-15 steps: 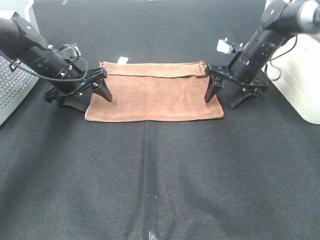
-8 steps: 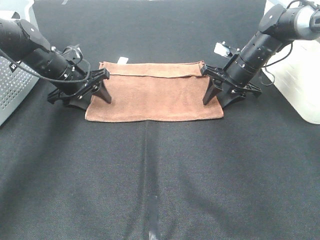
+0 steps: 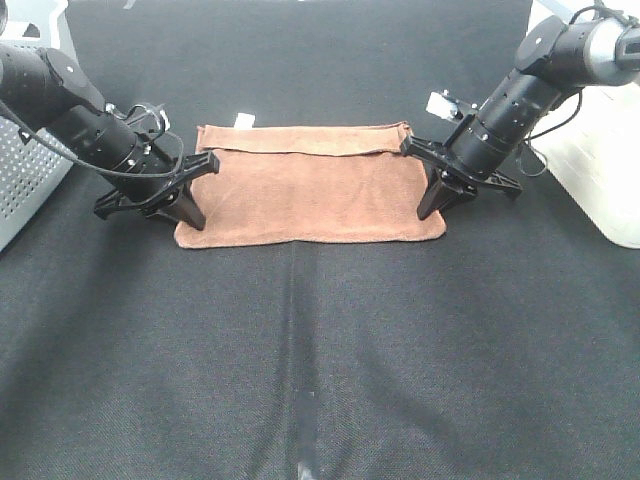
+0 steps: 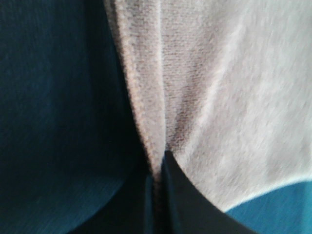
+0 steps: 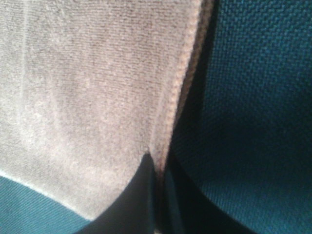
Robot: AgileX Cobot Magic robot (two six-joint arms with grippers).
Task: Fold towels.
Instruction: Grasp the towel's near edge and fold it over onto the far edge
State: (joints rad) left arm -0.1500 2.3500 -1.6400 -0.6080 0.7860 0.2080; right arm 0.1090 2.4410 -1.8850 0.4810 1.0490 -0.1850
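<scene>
The brown towel (image 3: 310, 190) lies flat on the black table, folded once lengthwise, with a small white tag (image 3: 243, 120) at its far left corner. My left gripper (image 3: 190, 214) is shut on the towel's left short edge near the front corner. In the left wrist view the left gripper (image 4: 158, 190) pinches the hem of the towel (image 4: 219, 97). My right gripper (image 3: 433, 206) is shut on the right short edge near the front corner. In the right wrist view the right gripper (image 5: 157, 190) pinches the stitched hem of the towel (image 5: 87, 87).
A grey perforated basket (image 3: 25, 190) stands at the left edge, behind the left arm. A white bin (image 3: 600, 150) stands at the right edge, beside the right arm. Black cloth (image 3: 320, 350) covers the table in front of the towel.
Both grippers went from open, straddling the towel's short edges, to shut on those edges. The left gripper shifted slightly towards the front corner.
</scene>
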